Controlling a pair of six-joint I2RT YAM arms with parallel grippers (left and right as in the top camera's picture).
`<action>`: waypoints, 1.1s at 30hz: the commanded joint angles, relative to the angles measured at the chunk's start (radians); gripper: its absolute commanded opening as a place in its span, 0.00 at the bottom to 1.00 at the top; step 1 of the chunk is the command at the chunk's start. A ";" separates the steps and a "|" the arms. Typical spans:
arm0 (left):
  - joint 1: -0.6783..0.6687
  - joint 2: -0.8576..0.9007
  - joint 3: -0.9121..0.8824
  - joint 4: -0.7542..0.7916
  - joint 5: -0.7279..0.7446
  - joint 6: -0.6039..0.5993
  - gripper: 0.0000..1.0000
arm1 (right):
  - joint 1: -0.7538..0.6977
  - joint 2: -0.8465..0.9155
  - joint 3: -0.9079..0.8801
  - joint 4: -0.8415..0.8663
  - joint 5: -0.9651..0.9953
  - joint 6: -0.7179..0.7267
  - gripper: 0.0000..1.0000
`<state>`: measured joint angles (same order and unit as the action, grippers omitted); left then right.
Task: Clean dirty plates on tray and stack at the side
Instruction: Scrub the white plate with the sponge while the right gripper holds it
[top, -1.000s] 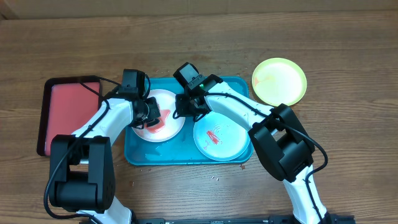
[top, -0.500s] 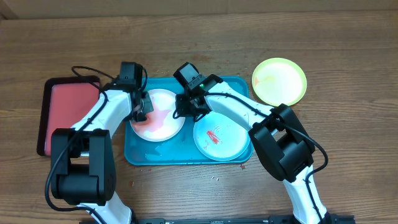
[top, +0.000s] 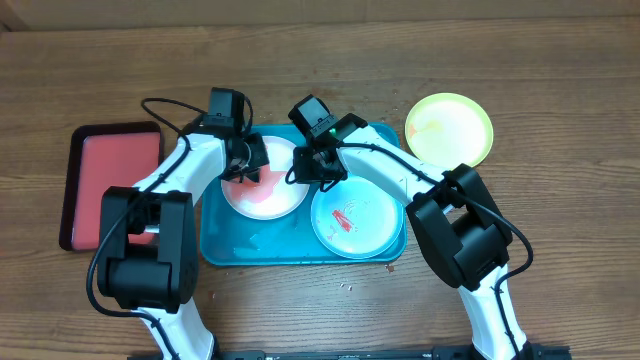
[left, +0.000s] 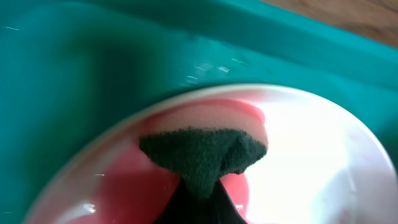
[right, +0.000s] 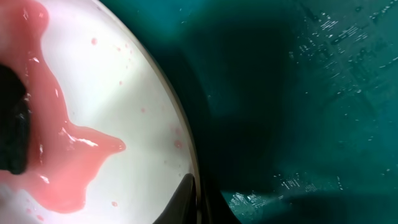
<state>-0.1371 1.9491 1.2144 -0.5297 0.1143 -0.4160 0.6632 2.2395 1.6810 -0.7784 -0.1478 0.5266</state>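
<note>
red tray (top: 105, 175): left on wooden table (top: 560, 250) | sponge (left: 202, 152): pink, dark green pad

Pink-smeared white plate (right: 124, 68) on turquoise tray (right: 298, 112)

Overhead, the light falls even and fairly bright across the table (top: 320, 60), and my arms throw only soft shadows onto the tray (top: 250, 245). My left wrist view is pressed in close: the white plate (left: 323, 162) blows out to glare on its right side, the sponge (left: 205, 155) reads dark but fairly sharp, and the tray wall behind is soft. On my right wrist view there's a hot patch on the plate, deep shadow mid-tray, wet glints upper right, and a blurred left edge.
</note>
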 joint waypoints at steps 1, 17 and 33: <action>-0.084 0.092 -0.052 -0.047 0.212 0.026 0.04 | 0.016 0.012 -0.017 0.013 0.016 -0.007 0.04; -0.064 0.018 -0.051 -0.301 0.024 0.072 0.04 | 0.016 0.012 -0.018 0.013 0.012 -0.033 0.04; 0.124 0.018 0.074 -0.307 -0.303 -0.005 0.04 | 0.016 0.012 -0.017 0.006 0.013 -0.033 0.04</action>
<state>-0.0357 1.9297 1.2568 -0.8448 -0.0376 -0.3946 0.6979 2.2433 1.6806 -0.7536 -0.1806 0.5110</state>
